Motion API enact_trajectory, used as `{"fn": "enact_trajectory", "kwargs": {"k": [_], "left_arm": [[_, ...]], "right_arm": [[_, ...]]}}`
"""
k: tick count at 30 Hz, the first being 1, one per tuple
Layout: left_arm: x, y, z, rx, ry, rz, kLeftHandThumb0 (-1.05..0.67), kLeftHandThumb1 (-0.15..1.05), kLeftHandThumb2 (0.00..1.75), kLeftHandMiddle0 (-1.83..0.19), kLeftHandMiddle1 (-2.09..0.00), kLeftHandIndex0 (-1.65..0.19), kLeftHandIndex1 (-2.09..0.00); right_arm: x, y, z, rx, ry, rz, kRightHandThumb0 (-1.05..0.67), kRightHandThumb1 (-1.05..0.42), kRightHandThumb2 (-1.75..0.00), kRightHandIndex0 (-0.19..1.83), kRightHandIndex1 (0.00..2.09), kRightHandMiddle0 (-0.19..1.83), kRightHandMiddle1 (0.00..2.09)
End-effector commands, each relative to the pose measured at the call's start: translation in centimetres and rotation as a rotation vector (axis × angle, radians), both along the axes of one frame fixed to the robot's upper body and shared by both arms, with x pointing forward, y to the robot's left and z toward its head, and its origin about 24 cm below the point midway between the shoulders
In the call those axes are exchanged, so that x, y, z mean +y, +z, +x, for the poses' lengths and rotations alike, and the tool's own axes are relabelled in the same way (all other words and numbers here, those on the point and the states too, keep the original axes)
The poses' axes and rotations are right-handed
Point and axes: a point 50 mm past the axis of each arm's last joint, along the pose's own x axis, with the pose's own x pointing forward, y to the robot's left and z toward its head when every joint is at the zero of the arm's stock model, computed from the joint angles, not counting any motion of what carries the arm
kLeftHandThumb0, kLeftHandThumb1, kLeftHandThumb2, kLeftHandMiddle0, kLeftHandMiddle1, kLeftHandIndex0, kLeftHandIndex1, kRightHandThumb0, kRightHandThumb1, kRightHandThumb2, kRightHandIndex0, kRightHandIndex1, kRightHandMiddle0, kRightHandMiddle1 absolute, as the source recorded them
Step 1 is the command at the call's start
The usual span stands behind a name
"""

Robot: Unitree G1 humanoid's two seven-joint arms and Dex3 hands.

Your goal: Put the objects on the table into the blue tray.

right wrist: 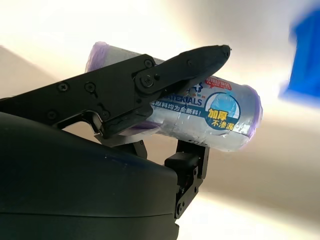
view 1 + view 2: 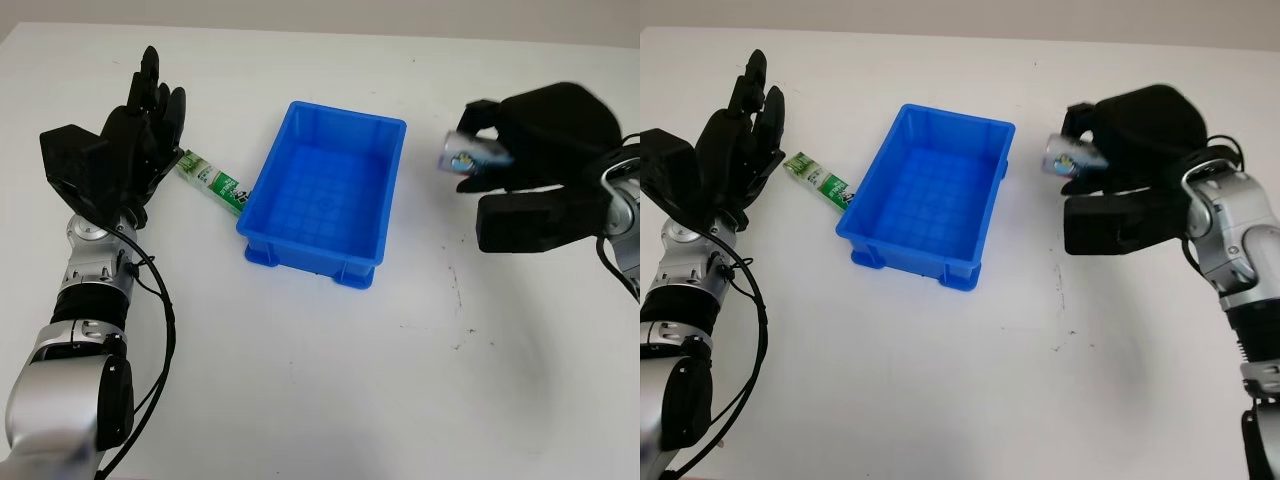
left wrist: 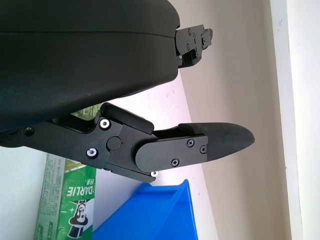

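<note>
- A roll of bags (image 1: 200, 112), wrapped in clear film with purple ends, is being clamped between the fingers (image 1: 165, 75) of the right hand (image 2: 520, 165); one finger is being laid across the label while another is being pressed against the roll from the opposite side.
- The roll is being held clear of the table (image 2: 330, 400), to the right of the blue tray (image 2: 322, 190) and well apart from its rim; it is judged that it is being held this way for carrying over the near wall.
- The tray is being left open-topped, and nothing is being seen inside it yet.
- The left hand (image 2: 135, 130) is being held open, with nothing in its fingers (image 3: 200, 145), just beside the far end of a green toothpaste box (image 2: 210, 183).
- The box is lying flat on the table, its near end touching or almost touching the tray's left wall; which of the two cannot be told.
- That wall is judged to be crowding any grasp at the near end of the box.
- Between the right hand and the tray, nothing is being seen in the way.
- A black cable (image 2: 160, 310) is hanging loosely along the left forearm.
</note>
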Motion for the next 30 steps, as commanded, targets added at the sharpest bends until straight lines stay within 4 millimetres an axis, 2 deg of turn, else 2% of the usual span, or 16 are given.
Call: {"fn": "enact_trajectory", "kwargs": {"k": [1, 6, 9, 11, 12, 14, 18, 23, 26, 28, 29, 30], "left_arm": [[0.0, 0.2, 0.0, -0.016, -0.002, -0.011, -0.78, 1.05, 0.53, 0.18, -0.06, 0.17, -0.04], [-0.1, 0.0, 0.0, -0.01, 0.006, -0.014, -0.78, 1.05, 0.52, 0.17, -0.06, 0.16, -0.05], [-0.2, -0.1, 0.0, -0.012, 0.008, -0.019, -0.76, 1.05, 0.52, 0.16, -0.06, 0.16, -0.05], [-0.3, -0.1, -0.1, -0.013, 0.008, -0.022, -0.76, 1.05, 0.52, 0.15, -0.06, 0.15, -0.06], [-0.3, -0.2, -0.1, -0.015, 0.008, -0.025, -0.76, 1.05, 0.52, 0.15, -0.06, 0.15, -0.06], [-0.3, -0.2, -0.1, -0.017, 0.011, -0.026, -0.76, 1.05, 0.52, 0.15, -0.06, 0.14, -0.06], [-0.2, -0.4, -0.3, -0.01, 0.034, -0.023, -0.79, 1.05, 0.51, 0.14, -0.06, 0.14, -0.06], [0.1, -0.5, -0.7, -0.015, 0.068, 0.007, -0.81, 1.05, 0.53, 0.12, -0.06, 0.13, -0.06], [0.2, -0.5, -0.8, -0.02, 0.068, -0.004, -0.8, 1.05, 0.53, 0.13, -0.05, 0.13, -0.06], [0.3, -0.6, -0.9, -0.018, 0.071, -0.002, -0.8, 1.05, 0.53, 0.13, -0.05, 0.14, -0.05], [0.3, -0.6, -0.9, -0.017, 0.071, 0.0, -0.8, 1.05, 0.53, 0.13, -0.05, 0.14, -0.05], [0.3, -0.6, -0.9, -0.016, 0.07, 0.001, -0.8, 1.05, 0.53, 0.14, -0.05, 0.14, -0.05]], "right_arm": [[1.0, 1.2, -0.1, -0.127, 0.058, 0.071, -0.42, -1.04, -0.08, 1.06, 2.09, 0.81, 2.09], [3.0, 1.3, 0.4, -0.315, 0.231, 0.177, -0.35, -1.04, -0.12, 1.16, 2.09, 0.86, 2.09], [5.4, 1.6, 1.0, -0.389, 0.356, 0.217, -0.33, -1.05, -0.22, 1.22, 2.09, 0.88, 2.09], [6.9, 2.0, 1.4, -0.427, 0.43, 0.219, -0.41, -1.05, -0.28, 1.21, 2.09, 0.84, 2.09], [7.5, 2.1, 1.5, -0.447, 0.469, 0.21, -0.45, -1.05, -0.3, 1.11, 2.09, 0.73, 2.09], [8.6, 2.4, 1.7, -0.48, 0.533, 0.196, -0.43, -1.05, -0.29, 1.24, 2.09, 0.83, 2.09], [10.9, 2.9, 2.1, -0.466, 0.644, 0.192, -0.44, -1.05, -0.27, 1.34, 2.09, 0.96, 2.09], [11.8, 2.8, 2.5, -0.413, 0.705, 0.119, -0.49, -1.05, -0.29, 1.31, 2.09, 0.95, 2.09], [11.8, 2.4, 3.1, -0.281, 0.68, 0.042, -0.54, -1.05, -0.29, 1.01, 2.09, 0.71, 2.09], [11.6, 2.1, 3.5, -0.143, 0.63, -0.004, -0.57, -1.05, -0.31, 0.64, 2.09, 0.44, 2.06], [11.4, 2.0, 3.6, -0.061, 0.61, -0.023, -0.59, -1.05, -0.31, 0.46, 2.02, 0.3, 1.97], [11.3, 2.0, 3.6, 0.015, 0.599, -0.032, -0.6, -1.05, -0.29, 0.3, 1.82, 0.2, 1.75]]}}
